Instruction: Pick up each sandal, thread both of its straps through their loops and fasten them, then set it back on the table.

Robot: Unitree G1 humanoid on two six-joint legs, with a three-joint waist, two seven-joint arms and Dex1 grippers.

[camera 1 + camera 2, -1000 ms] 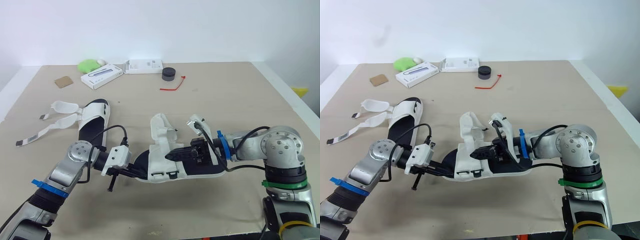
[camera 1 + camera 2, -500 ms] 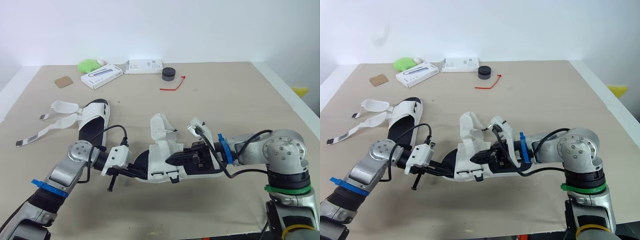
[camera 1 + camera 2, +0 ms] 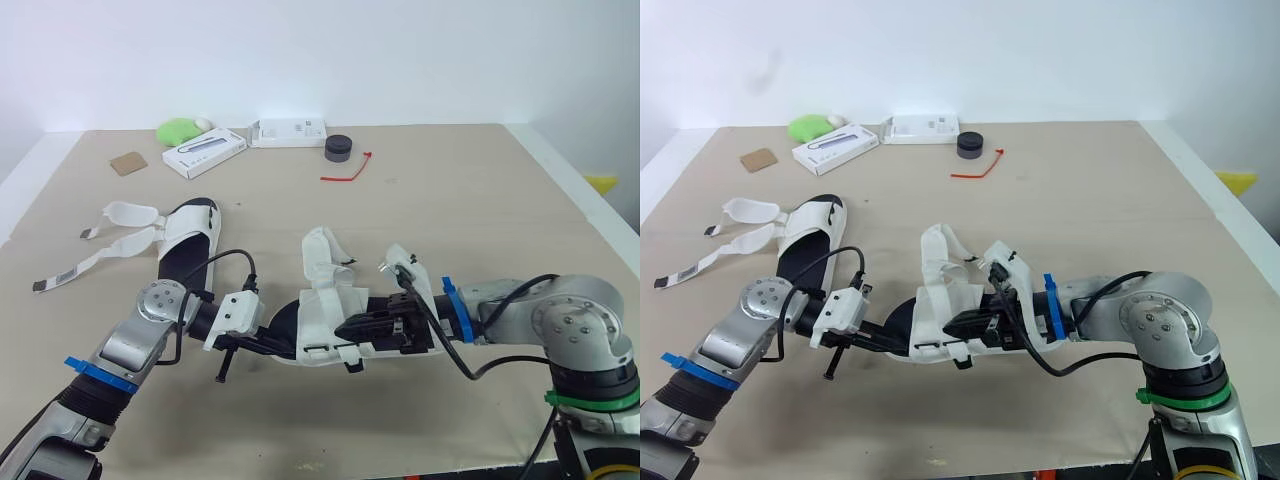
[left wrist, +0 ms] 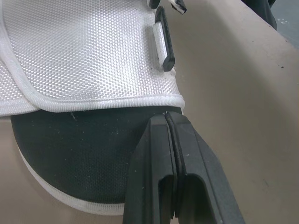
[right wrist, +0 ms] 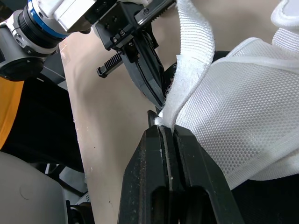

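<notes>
The tabletop (image 3: 480,210) is a flat beige sheet with pale white borders down its left and right edges. Behind its far edge stands a plain white wall (image 3: 420,50). Past the right edge a scrap of something yellow (image 3: 601,183) shows.

I count two sandals. The front sandal (image 3: 318,318), a black footbed under a white mesh upper, lies near the middle of the front edge, between my two arms. The second sandal (image 3: 186,238) lies toward the left edge, well apart from both my grippers. Its two loose straps (image 3: 88,260) are spread flat toward that edge.

My left gripper (image 4: 167,116) has its fingers pressed together, tips against the black footbed right at the hem of the white upper. I cannot tell whether they nip anything there. One black-rimmed loop (image 4: 163,44) sits on the upper just past them. My right gripper (image 5: 164,123) comes in from the sandal's other end and pinches the edge of a white strap (image 5: 189,65). The strap rises from between my fingers and curves up above the upper.

The small things lie along the far edge, mostly toward the far left corner:
- one green lump (image 3: 177,130)
- two white boxes, an angled box (image 3: 203,153) and a straight box (image 3: 289,131)
- one dark round puck (image 3: 338,148), with one red tie (image 3: 346,170) just beside it
- one brown card piece (image 3: 127,163), nearer the left edge
</notes>
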